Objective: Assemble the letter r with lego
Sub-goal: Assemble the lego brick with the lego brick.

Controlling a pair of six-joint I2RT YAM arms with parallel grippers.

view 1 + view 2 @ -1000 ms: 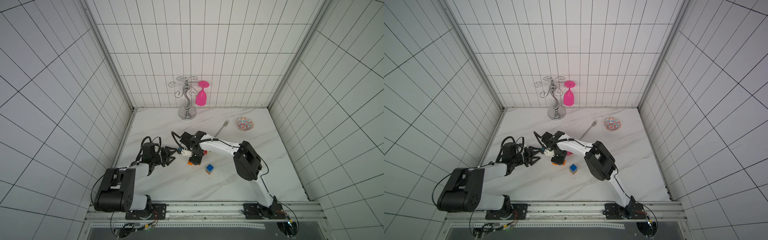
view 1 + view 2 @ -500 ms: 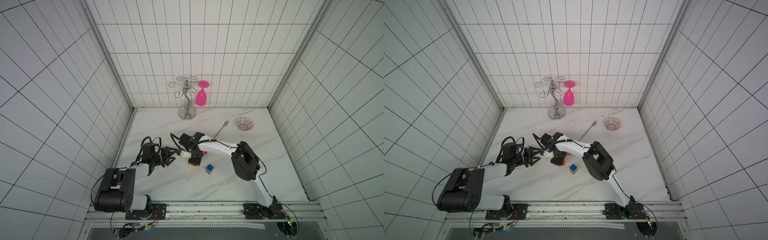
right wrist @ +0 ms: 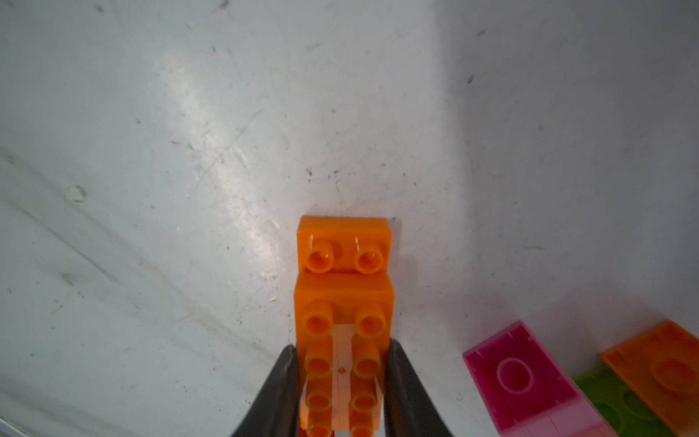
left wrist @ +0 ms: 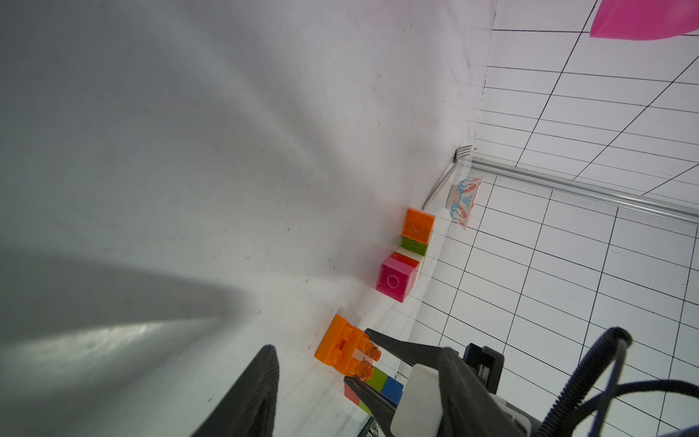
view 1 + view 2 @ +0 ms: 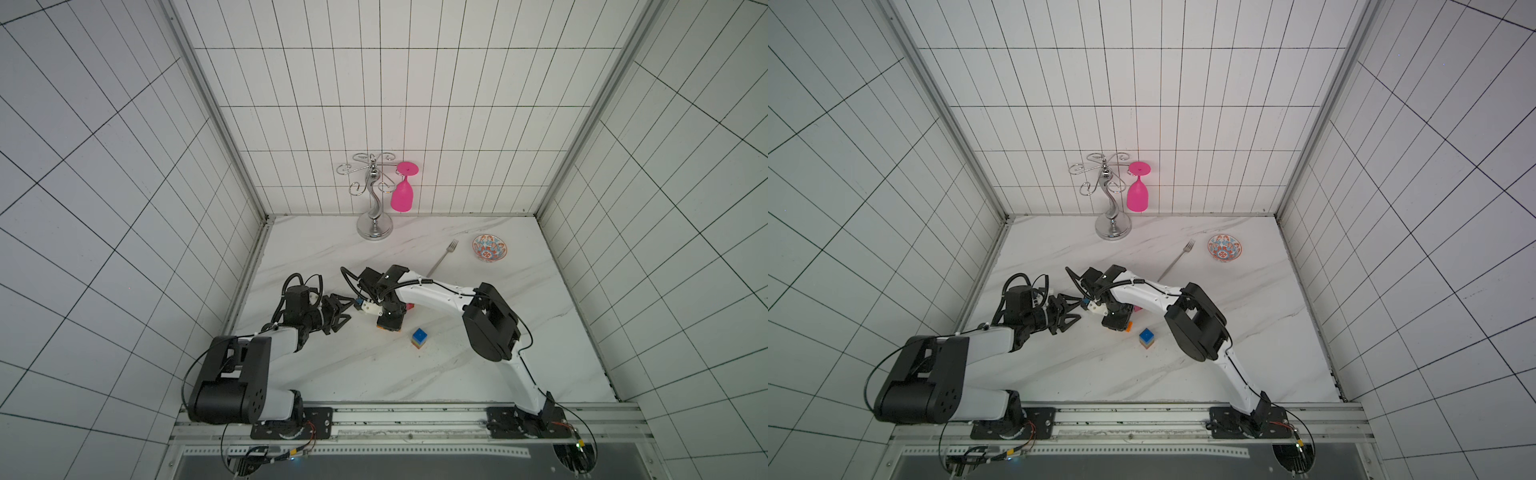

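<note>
orange long brick point(image 3: 342, 302), clamped by the right gripper point(image 3: 342, 350), sits on a second orange brick point(image 3: 344, 234); left gripper point(image 5: 348, 314) gapes empty, pink cluster point(image 3: 518, 374) and blue-topped stack point(image 5: 419, 336) unjoined.

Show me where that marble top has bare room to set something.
Widest: between the blue-topped stack and the front rail. Also between the bowl and the right arm, and left of the glass stand. Crowded: the middle, where the right tool grips an orange brick beside the left tool.
</note>
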